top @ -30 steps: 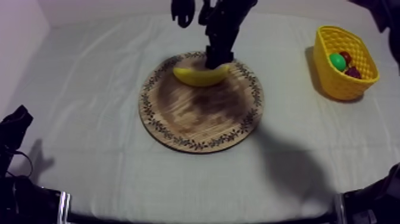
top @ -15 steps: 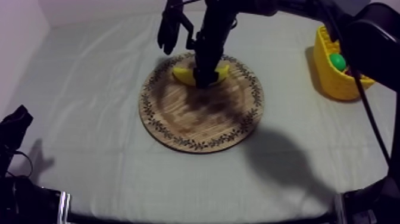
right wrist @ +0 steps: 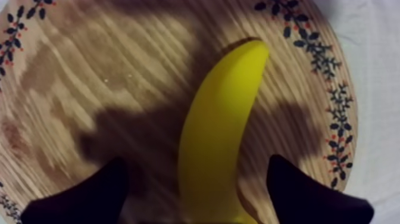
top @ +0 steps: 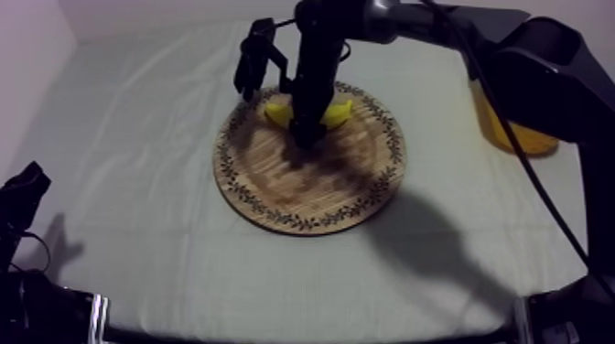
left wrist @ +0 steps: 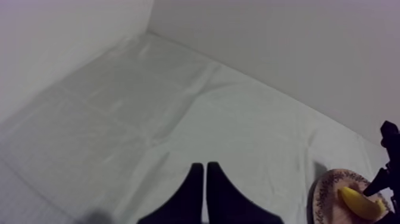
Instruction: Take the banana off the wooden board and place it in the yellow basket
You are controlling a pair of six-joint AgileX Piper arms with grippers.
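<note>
A yellow banana [right wrist: 220,131] lies on the round wooden board [right wrist: 107,77] with a patterned rim. My right gripper [right wrist: 196,162] is open, one black finger on each side of the banana, with small gaps. In the top view the right gripper [top: 307,135] reaches down onto the far half of the board [top: 309,183], and the banana [top: 339,112] shows on both sides of it. The yellow basket [top: 522,139] stands at the right, largely hidden behind the right arm. My left gripper [left wrist: 205,176] is shut on nothing, low at the table's left [top: 26,188].
In the left wrist view, the board [left wrist: 330,182] with the banana [left wrist: 360,205] lies far off over bare cloth. Open cloth surrounds the board on the left and front. A pale wall rises along the table's far edge.
The right arm has come down and forward over the banana, its fingers now straddling it, and it now covers most of the basket. The left arm has stayed still.
</note>
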